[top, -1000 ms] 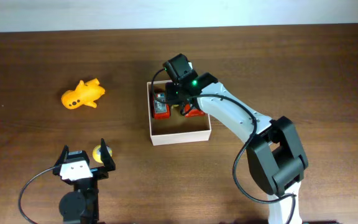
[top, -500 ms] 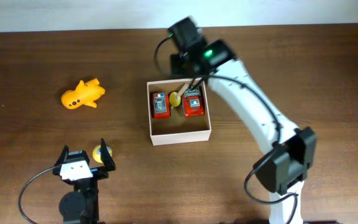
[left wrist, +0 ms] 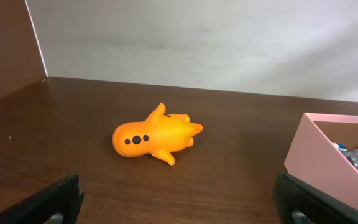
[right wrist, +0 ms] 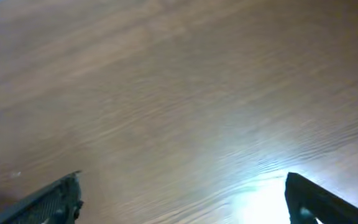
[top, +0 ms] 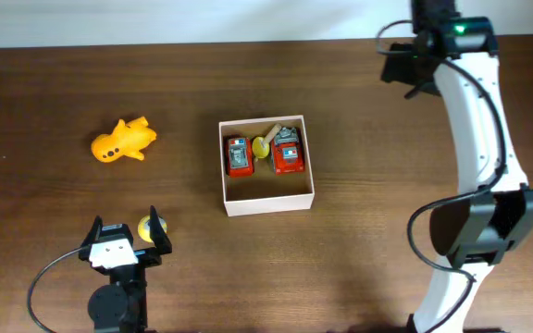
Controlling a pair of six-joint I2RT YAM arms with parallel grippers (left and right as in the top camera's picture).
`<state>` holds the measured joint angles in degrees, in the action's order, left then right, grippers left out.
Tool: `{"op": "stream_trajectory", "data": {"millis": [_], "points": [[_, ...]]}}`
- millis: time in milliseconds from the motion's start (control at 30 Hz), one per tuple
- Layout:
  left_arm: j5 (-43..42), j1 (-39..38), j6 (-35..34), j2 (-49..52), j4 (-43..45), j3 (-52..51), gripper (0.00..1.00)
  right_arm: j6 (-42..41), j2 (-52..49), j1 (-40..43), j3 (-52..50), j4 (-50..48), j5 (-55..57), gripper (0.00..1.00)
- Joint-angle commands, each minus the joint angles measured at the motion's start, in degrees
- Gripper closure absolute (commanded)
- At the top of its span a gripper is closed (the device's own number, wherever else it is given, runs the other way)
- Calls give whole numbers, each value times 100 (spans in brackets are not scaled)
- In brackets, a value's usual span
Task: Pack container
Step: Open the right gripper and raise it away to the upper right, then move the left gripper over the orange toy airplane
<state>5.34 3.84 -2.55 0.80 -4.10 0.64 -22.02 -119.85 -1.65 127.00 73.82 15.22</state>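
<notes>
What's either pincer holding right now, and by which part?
Nothing is held. The left pincer and right pincer both stand open, with only table between their fingers.

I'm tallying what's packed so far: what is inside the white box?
In the box lie one red toy, a second red toy beside it, and a small yellow piece between them. The brown floor nearer the robot is bare. Anything under them is hidden.

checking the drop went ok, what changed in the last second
The right gripper opened, left a small yellow piece in the box between the two red toys, and swung away, empty, to the far right of the table. The box, the orange toy and the open left gripper did not move.
</notes>
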Motion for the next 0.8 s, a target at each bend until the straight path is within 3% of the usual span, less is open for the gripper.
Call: {"op": "stream_trajectory", "data": {"millis": [0, 633, 767], "points": [[-42, 35, 90, -35, -26, -11, 1, 81, -26, 184, -273, -195, 44, 1], [-57, 35, 76, -35, -4, -11, 1, 79, -271, 328, -765, -466, 44, 1], [-885, 33, -208, -35, 369, -11, 1, 79, -271, 328, -765, -466, 44, 1]]}}
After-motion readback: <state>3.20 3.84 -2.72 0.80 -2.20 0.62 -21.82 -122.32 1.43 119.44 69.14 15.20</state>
